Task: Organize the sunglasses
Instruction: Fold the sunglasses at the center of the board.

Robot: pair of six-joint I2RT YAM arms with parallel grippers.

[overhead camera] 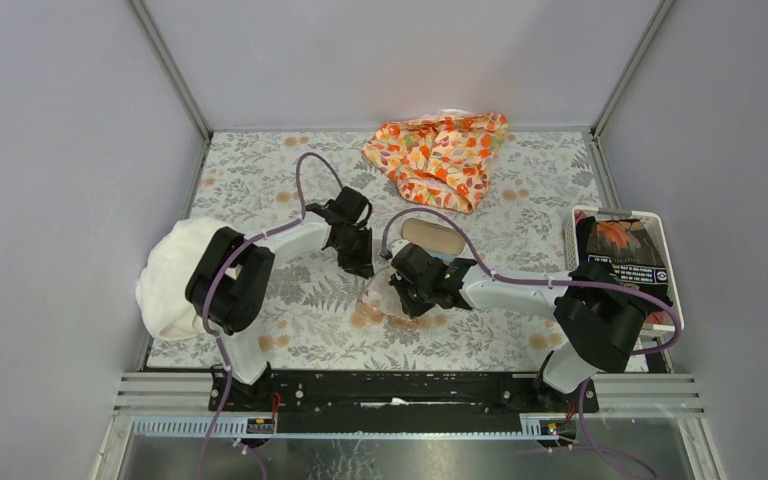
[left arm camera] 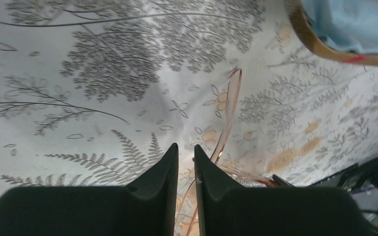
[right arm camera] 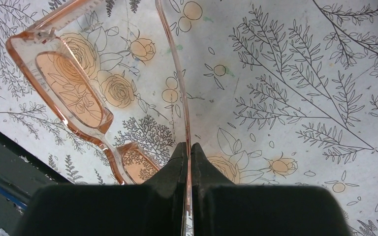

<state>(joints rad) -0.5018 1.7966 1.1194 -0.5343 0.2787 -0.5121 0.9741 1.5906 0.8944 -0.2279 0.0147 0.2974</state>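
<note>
Two grippers meet at the sunglasses (right arm camera: pixel 71 86), near the table's (overhead camera: pixel 290 190) front middle. Left gripper (left arm camera: pixel 186 146): fingers almost together, a slim pink arm running down behind the right finger; whether it is pinched, I cannot tell. Right gripper (right arm camera: pixel 187 144): clamped tight on a slim arm, lenses just left of it.

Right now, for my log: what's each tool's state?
Left tool: nearly closed beside a sunglasses arm; grip cannot be told.
Right tool: closed on the sunglasses.
</note>
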